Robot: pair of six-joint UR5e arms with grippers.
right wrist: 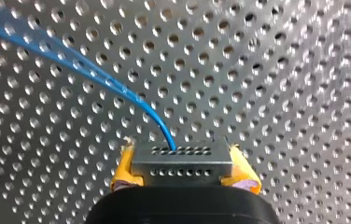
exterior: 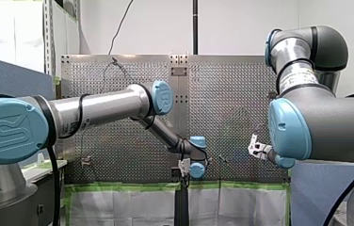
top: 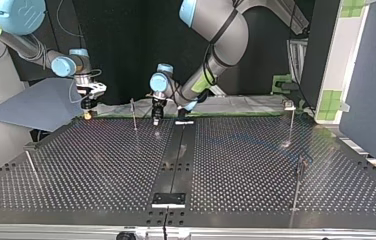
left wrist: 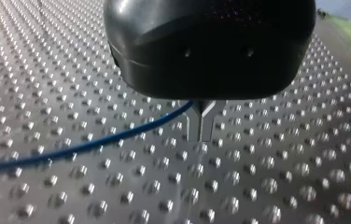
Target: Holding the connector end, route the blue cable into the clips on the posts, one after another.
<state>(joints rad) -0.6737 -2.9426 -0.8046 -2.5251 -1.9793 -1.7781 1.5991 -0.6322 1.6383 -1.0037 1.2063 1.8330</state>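
Both sets of jaws are closed. My right jaws are clenched on the connector [right wrist: 181, 161], a grey metal block with rows of small holes, squeezed between yellow pads [right wrist: 123, 169]. The blue cable [right wrist: 94, 79] leaves the block's far face and curves away ahead of them over the perforated surface [right wrist: 281, 70]. My left jaws, two metal fingers [left wrist: 194, 127] under a black body [left wrist: 211, 46], are pressed together, and the cable runs into the notch between them, then trails off to one side. In the top view both hang at the surface's far edge: my right jaws at the upper left of the frame, my left jaws near the upper middle, with a thin post [top: 133, 114] between them, closer to my left. A second post [top: 292, 120] stands at the upper right, a third post [top: 31, 167] by the left edge and a fourth post [top: 298, 182] at the lower right, all well apart around a broad stretch of plate split by a dark strip [top: 176, 155]. In the front view's lower left, a blue joint cap [exterior: 8, 128] carries a raised UR emblem.
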